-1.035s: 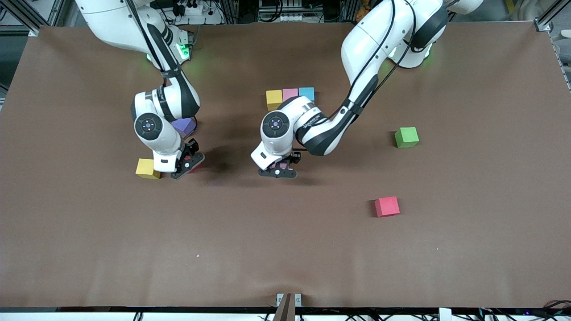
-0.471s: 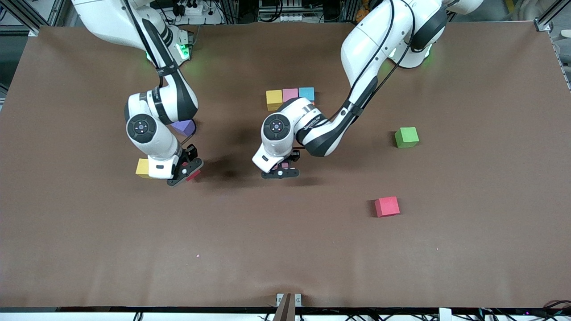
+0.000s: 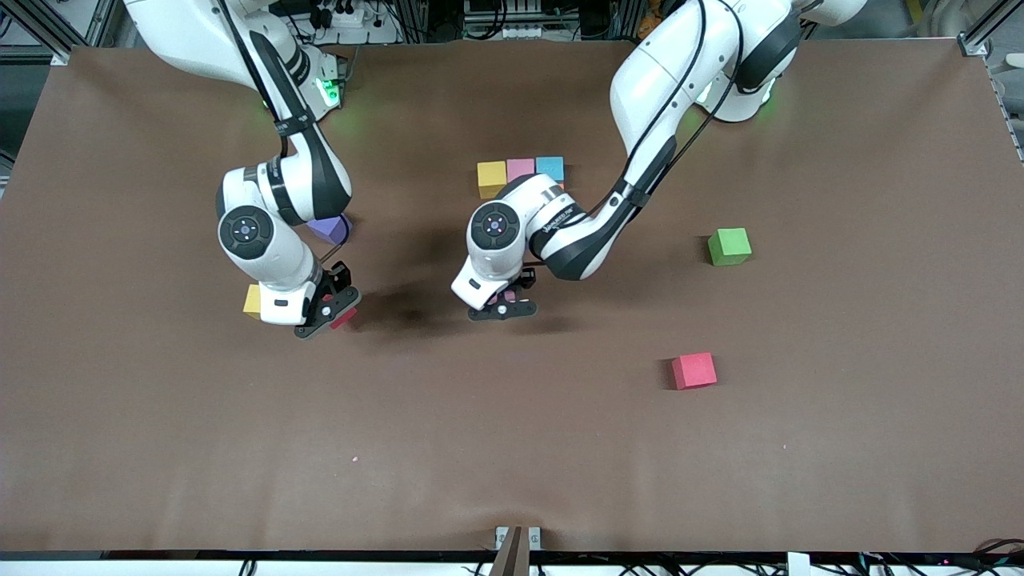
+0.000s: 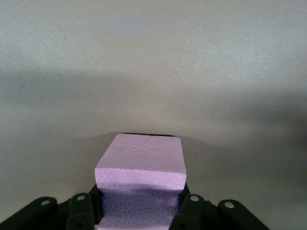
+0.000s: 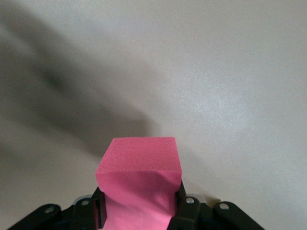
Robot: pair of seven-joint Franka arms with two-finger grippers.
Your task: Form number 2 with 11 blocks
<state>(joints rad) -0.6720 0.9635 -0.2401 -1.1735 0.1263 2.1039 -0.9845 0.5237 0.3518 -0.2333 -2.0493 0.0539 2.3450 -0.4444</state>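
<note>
My left gripper (image 3: pixel 506 307) (image 4: pixel 139 207) is shut on a pale pink block (image 4: pixel 140 163), held low over the middle of the table. My right gripper (image 3: pixel 326 314) (image 5: pixel 139 207) is shut on a red block (image 5: pixel 139 165) (image 3: pixel 345 318), low over the table toward the right arm's end. Both blocks are squeezed in at the sides by the fingers. An orange-yellow block (image 3: pixel 492 178), a pink block (image 3: pixel 520 168) and a light blue block (image 3: pixel 550 167) sit in a row. A lone red block (image 3: pixel 694 370) lies nearer the front camera.
A purple block (image 3: pixel 334 229) and another orange-yellow block (image 3: pixel 252 300) lie partly hidden under the right arm. A green cube (image 3: pixel 729 246) sits toward the left arm's end. The brown table (image 3: pixel 512 448) is bare near the front camera.
The right arm has shifted slightly with the red block and now covers more of the orange-yellow block beside it. The left gripper has hardly moved with its pink block.
</note>
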